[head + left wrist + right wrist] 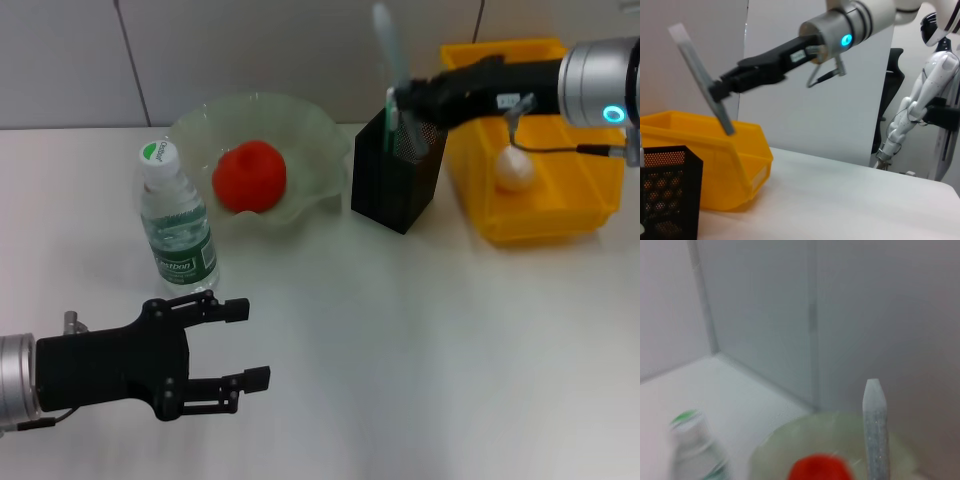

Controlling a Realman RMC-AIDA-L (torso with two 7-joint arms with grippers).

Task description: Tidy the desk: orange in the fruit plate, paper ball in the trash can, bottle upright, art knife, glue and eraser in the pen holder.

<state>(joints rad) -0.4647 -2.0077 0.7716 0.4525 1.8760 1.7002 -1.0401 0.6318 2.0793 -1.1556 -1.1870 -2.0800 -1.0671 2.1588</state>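
My right gripper (400, 100) is shut on the art knife (388, 45), a long grey strip held tilted just above the black mesh pen holder (395, 175), its lower end at the holder's mouth. The left wrist view shows that gripper (720, 90) clamping the knife (700, 75) over the holder (670, 190). The orange (250, 175) lies in the pale green fruit plate (320, 135). The bottle (178, 225) stands upright beside the plate. A white paper ball (516, 170) rests in the yellow trash can (540, 215). My left gripper (250, 345) hangs open and empty near the front left. Glue and eraser are out of view.
The yellow bin stands right beside the pen holder at the back right. The bottle is a short way beyond my left gripper. A white wall closes off the table's far edge.
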